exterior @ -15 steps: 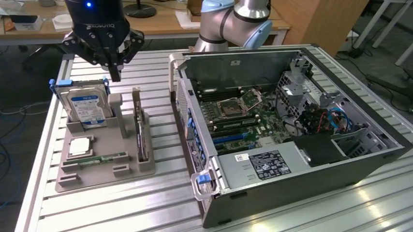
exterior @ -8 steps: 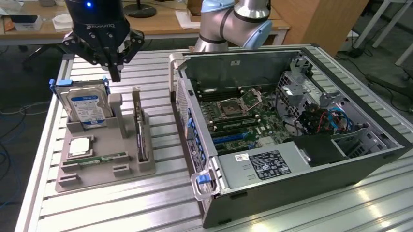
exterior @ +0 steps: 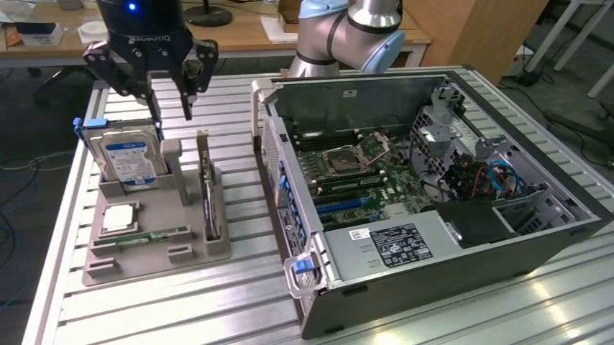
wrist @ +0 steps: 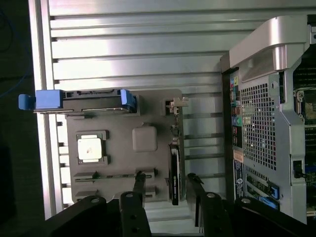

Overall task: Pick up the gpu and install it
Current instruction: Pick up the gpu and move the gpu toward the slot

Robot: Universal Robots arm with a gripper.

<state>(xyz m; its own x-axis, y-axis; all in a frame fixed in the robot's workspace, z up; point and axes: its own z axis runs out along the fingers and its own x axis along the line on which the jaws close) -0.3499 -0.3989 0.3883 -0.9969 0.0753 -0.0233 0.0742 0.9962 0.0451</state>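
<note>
Since the gpu [exterior: 206, 188] stands on edge in a holder [exterior: 144, 264] slot on the counter [exterior: 240, 305], at the exterior view's left of the case [exterior: 461, 280], its top edge lies free beneath the end effector [exterior: 165, 108], whose fingers are partly open and hold nothing.

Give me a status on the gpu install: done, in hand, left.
Done: nothing visible yet; the gpu stands on edge in its grey holder, outside the open computer case. In hand: the end effector hangs open above the holder, its fingers above the gpu without touching it. Left: the pick-up and the install; the motherboard's blue slots hold no card.
</note>
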